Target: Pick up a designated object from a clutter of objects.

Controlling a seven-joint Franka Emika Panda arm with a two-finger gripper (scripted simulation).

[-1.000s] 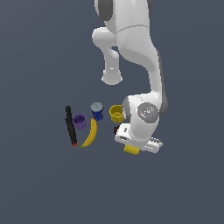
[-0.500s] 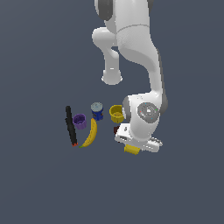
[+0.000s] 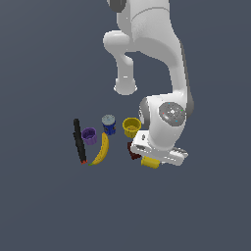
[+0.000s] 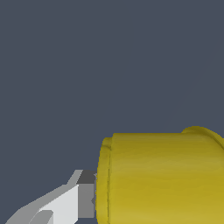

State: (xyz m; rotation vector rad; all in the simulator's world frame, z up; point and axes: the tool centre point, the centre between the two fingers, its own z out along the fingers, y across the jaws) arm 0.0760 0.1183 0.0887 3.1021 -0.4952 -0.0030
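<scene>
Tool point(image 3: 153, 161) is lifting the small lemon-yellow cup point(image 3: 150, 162), just right of the dark red brick point(image 3: 133, 150) in exterior view; wrist view shows one finger point(image 4: 83, 194) touching cup — keep lifting straight up, w/o nudging brick or mustard cup point(image 3: 131, 126).

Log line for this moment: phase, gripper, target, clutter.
phase: lifting | gripper: one finger seen beside cup, closed on it | target: lemon cup on its side | clutter: brick adjacent
</scene>
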